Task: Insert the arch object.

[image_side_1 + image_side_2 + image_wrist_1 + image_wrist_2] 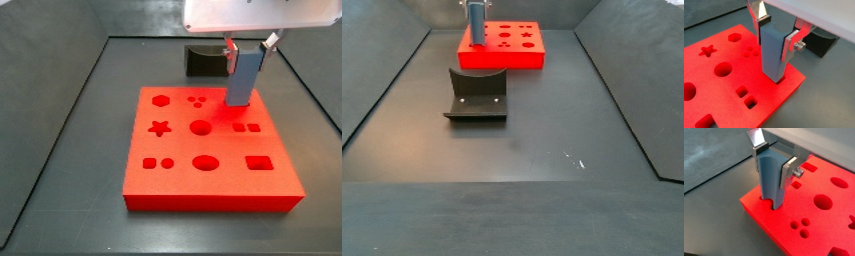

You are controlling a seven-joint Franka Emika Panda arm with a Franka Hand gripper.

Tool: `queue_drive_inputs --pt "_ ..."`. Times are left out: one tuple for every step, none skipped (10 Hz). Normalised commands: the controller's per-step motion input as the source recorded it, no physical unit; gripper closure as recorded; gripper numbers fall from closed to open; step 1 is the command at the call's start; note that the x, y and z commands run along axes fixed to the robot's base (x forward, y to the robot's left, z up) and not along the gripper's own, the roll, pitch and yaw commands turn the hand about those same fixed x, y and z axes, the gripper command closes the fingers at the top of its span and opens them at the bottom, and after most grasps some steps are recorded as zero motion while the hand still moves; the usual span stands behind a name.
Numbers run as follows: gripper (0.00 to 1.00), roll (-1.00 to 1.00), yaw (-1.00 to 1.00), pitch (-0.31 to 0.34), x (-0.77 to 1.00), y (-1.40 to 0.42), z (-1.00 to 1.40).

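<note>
Gripper (pixel 777 32) above a corner of the red board (pixel 771 95), jaws clamped on the arch object (pixel 774 55), a tall blue-grey block held upright between the silver fingers (pixel 794 42). Semicircular notch at the block's lower end, plain in a wrist view (pixel 769 178), right at the board's (pixel 827 228) top face near its edge (touching or just clear, impossible to tell). In a side view, block (pixel 242 80) over the board's (pixel 187 185) far right part, beside the small holes. Dark fixture (pixel 205 60) on the floor just beyond the board; from the opposite side (pixel 476 95), well apart from the gripper (pixel 476 8)
</note>
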Motion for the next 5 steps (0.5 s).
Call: queue_drive_inputs --pt "1.00 0.00 0.07 0.000 0.35 0.03 -0.17" --pt "1.00 0.02 0.11 0.026 0.39 0.00 -0.17" --pt "1.00 0.07 0.09 0.036 0.32 0.00 -0.21" --pt "1.00 0.13 0.00 0.026 0.00 0.00 -0.28" --pt "1.00 0.14 -0.13 0.026 -0.23 0.00 -0.31"
